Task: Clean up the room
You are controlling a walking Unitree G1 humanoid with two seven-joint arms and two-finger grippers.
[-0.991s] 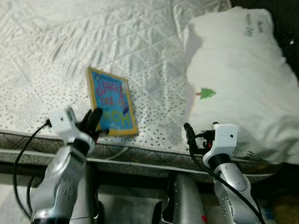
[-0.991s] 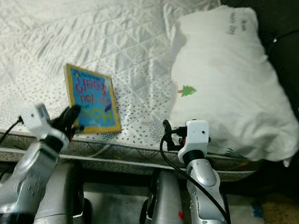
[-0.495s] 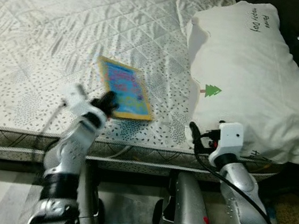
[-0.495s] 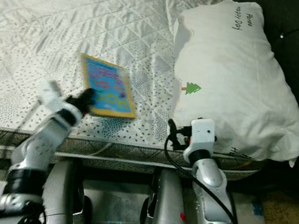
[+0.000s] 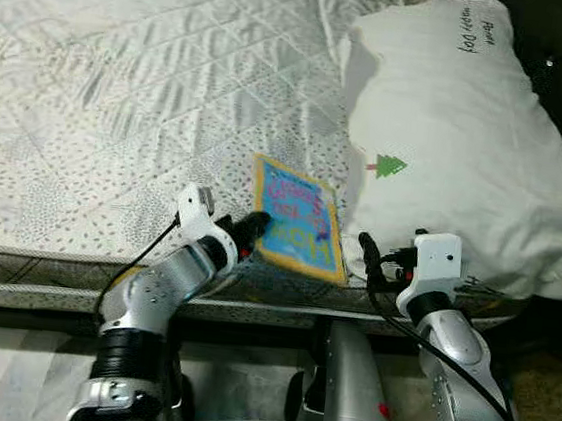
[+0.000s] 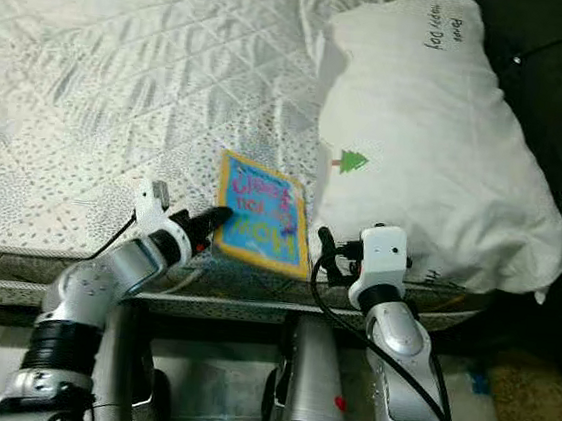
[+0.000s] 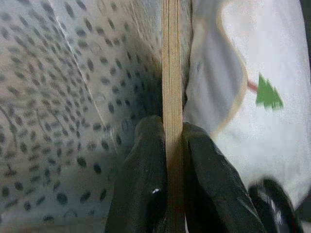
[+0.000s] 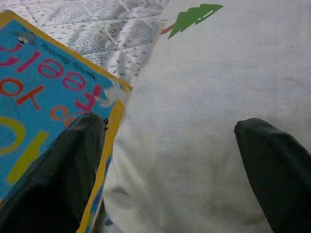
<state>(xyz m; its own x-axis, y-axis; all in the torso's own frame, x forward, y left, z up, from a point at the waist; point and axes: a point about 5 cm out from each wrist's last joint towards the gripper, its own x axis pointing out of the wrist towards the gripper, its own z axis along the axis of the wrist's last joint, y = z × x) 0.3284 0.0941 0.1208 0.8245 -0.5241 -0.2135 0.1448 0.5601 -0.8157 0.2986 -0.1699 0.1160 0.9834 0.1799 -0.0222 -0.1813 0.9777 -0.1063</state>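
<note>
Black fingers of the left gripper (image 5: 251, 231) pinch the blue book (image 5: 298, 215) by its edge, lifted at the mattress (image 5: 123, 83) edge beside the pillow (image 5: 458, 149). The right gripper (image 5: 369, 256) hovers spread wide near the pillow. Cleanup looks barely begun: the book is not yet put away.

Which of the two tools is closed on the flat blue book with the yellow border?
The left tool grips the flat blue book with yellow border; the right tool is open beside it.
</note>
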